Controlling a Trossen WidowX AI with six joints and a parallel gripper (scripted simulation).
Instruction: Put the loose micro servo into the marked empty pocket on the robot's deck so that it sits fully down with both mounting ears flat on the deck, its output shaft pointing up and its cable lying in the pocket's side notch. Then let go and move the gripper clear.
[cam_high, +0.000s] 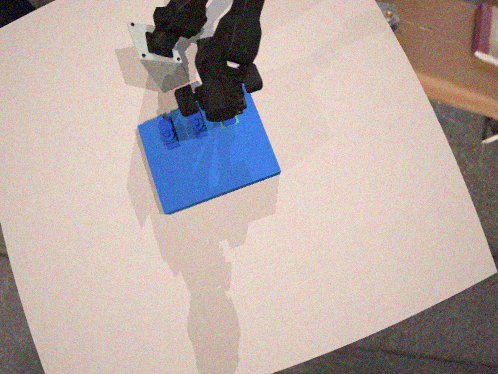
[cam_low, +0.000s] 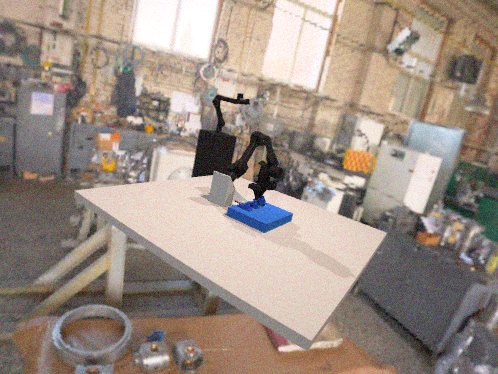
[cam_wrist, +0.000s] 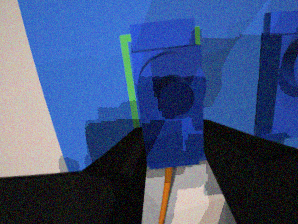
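Gripper (cam_wrist: 172, 175) clamped partway shut on micro servo (cam_wrist: 172, 100), held over green-marked pocket (cam_wrist: 131, 75) at frame center; seating, cable routing, release and retreat look still undone.

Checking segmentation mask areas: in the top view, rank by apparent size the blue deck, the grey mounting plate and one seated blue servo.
1. Blue rectangular deck, by far the largest.
2. Grey square mounting plate, partly hidden under the black arm, so its ranking is less sure.
3. Seated blue servo at the deck's far-left edge, smallest.
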